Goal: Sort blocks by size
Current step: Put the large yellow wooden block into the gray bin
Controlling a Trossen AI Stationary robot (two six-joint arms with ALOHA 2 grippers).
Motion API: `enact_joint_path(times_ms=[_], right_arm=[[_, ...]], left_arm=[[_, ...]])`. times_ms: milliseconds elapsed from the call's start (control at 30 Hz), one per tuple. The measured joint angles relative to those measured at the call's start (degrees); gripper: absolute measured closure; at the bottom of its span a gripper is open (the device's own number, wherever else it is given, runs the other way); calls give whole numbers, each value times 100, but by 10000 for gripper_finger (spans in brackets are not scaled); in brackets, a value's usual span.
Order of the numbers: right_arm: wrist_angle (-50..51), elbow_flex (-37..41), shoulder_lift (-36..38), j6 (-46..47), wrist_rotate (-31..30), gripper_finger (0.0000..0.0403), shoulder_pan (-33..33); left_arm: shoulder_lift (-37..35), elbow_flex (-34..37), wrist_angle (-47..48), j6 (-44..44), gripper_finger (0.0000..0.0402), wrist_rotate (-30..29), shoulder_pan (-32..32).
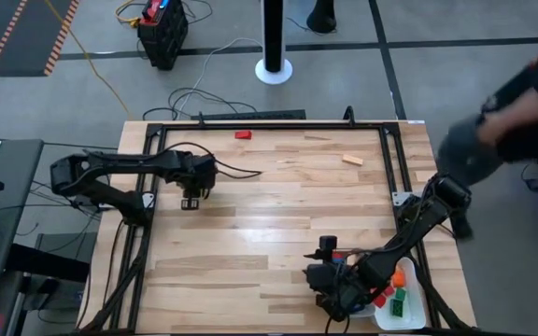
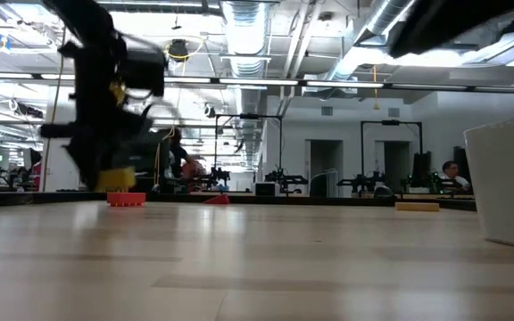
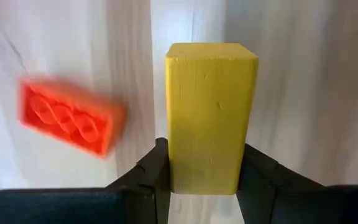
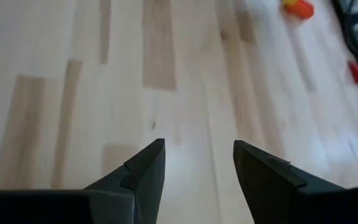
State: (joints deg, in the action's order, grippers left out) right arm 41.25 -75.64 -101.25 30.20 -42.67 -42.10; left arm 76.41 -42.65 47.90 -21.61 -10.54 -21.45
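Waiting at the near right corner of the tabletop (image 1: 250, 233), the right gripper (image 4: 197, 165) hangs with its fingers parted and nothing between them, beside the white tray (image 1: 417, 308), which already has orange, green and red blocks in it; how many lie there is hard to tell, since the arm covers part of the tray. Toward the left edge, about midway back, the left gripper (image 3: 201, 177) is clamped on a yellow block (image 3: 210, 115), its long axis running straight out from the fingers. An orange brick (image 3: 67, 121) lies on the wood just beside it, hollow underside up, apparently not touching. The tray is well across the table from the left gripper, toward the near right corner, so the right arm is much the nearer to it, and any carry would likely run diagonally over bare wood. Farther back, a red block (image 1: 243, 134) sits at the far edge and a tan block (image 1: 352, 160) toward the far right. A person, blurred, stands off the right side.
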Motion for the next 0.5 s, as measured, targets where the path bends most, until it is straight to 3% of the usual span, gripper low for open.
enact_joint_path(times_ms=[133,300,500], right_arm=[[-418,0,0,-551,-95,184,232],[-1037,0,0,-1208,-85,182,558],[-1758,0,37,-2031,-76,175,903]], left_arm=[[-204,-332,-398,409,279,239,443],[-303,-444,-1637,1051,270,701,1157],[-241,-438,-2917,1278,267,745,2063]])
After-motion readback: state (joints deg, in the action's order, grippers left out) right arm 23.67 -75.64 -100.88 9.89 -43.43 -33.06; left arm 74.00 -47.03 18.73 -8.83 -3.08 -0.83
